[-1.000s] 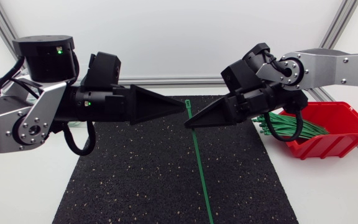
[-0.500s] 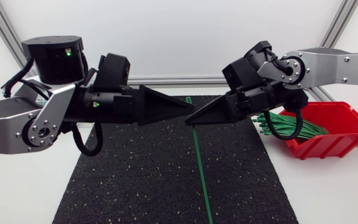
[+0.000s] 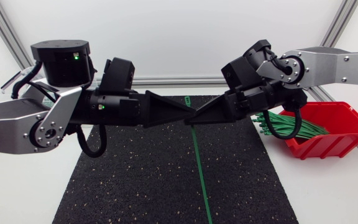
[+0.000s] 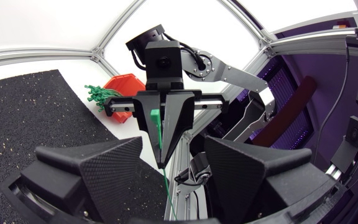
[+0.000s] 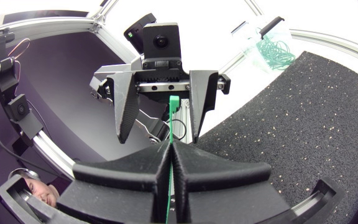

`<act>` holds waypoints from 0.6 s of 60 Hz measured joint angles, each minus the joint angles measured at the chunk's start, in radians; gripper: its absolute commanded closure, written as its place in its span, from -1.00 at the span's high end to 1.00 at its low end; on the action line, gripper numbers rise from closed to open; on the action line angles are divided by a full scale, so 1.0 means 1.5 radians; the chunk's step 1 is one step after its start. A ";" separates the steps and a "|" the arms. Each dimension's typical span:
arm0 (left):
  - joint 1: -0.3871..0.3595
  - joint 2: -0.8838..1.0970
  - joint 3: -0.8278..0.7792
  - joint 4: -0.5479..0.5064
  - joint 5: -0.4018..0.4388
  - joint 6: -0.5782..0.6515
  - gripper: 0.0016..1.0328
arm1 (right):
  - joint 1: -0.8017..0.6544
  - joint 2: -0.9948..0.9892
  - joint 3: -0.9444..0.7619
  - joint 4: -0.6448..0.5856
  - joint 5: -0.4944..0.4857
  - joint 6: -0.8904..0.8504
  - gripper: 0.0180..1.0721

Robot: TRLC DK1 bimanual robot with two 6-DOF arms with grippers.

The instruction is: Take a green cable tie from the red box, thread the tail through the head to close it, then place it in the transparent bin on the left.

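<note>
The green cable tie (image 3: 199, 168) is out of the red box (image 3: 344, 135) and held mid-frame in the head view, its strap running straight from where the two grippers meet toward the lower edge, over the black mat (image 3: 135, 180) (we cannot tell whether the tail touches it). Our right gripper (image 3: 195, 118) has its fingers pressed together on the strap just below the head. In the right wrist view the strap (image 5: 168, 186) runs up the seam between them, and the square head (image 5: 174, 103) stands clear ahead of their tips. Our left gripper (image 5: 160, 135) faces it tip to tip with its fingers spread, one on each side of the head and neither touching it. The left wrist view agrees: the head (image 4: 155, 118) pokes out of the right gripper's clamped wedge. We judge the pick done and the threading not begun, since the strap is straight and no loop is formed. Left to do: secure the head, bend the tail round and through it, then carry the tie to the transparent bin (image 5: 253, 30), which holds closed green loops (image 5: 277, 53). A bundle of spare ties (image 3: 291, 127) spills over the box's near end at centre right.
</note>
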 measured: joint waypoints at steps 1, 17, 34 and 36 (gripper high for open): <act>0.000 0.001 0.000 0.003 -0.001 0.000 0.11 | 0.000 0.000 0.000 0.000 0.000 0.000 -0.89; 0.000 0.003 0.000 0.017 -0.011 0.000 -0.31 | 0.002 -0.001 0.000 0.008 0.001 0.000 -0.89; 0.000 0.003 0.000 0.032 -0.024 0.000 -0.54 | 0.006 -0.006 -0.001 0.012 0.003 0.000 -0.89; 0.000 0.003 0.000 0.032 -0.026 0.000 -0.54 | 0.006 -0.008 -0.001 0.012 0.003 0.000 -0.89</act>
